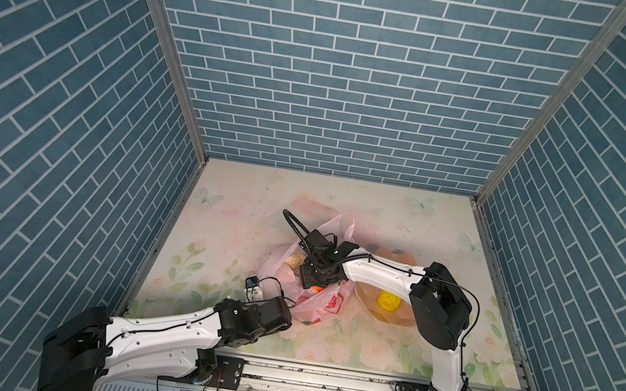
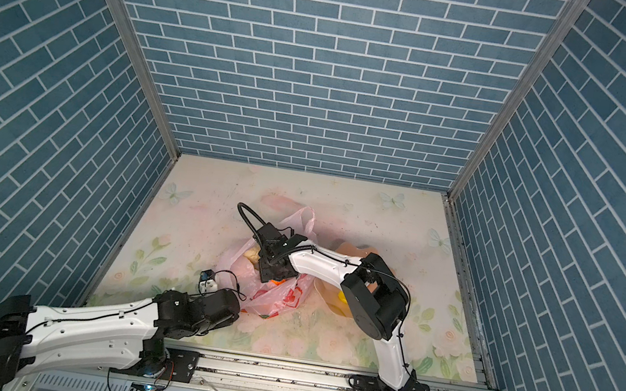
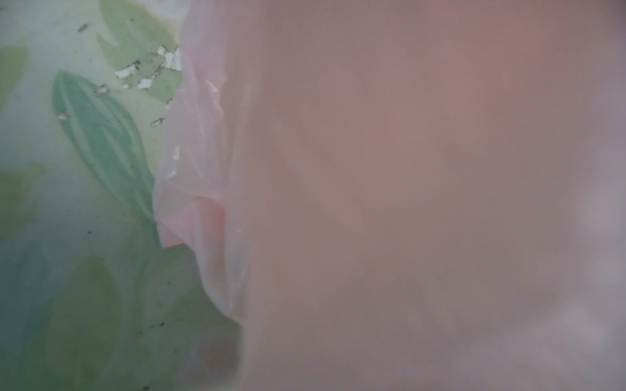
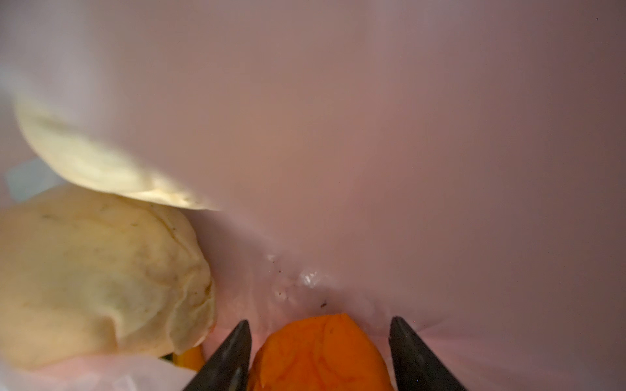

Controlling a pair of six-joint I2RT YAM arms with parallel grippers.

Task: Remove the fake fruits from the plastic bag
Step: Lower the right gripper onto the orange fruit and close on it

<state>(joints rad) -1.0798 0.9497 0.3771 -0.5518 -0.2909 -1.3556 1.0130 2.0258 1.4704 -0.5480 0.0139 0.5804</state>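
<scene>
Orange fruit (image 4: pixel 318 355) is sitting between my parted right fingers (image 4: pixel 230 359) inside the plastic bag (image 4: pixel 406 135); my left gripper (image 1: pixel 286 318) is clenching at its 7 o'clock edge.

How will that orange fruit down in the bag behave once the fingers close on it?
The rounded orange toy fruit looks smooth, so it may slip from the right gripper's open fingers. Its dull, creased skin suggests a soft material. Resting on the thin pink plastic bag, it could roll if nudged.
</scene>
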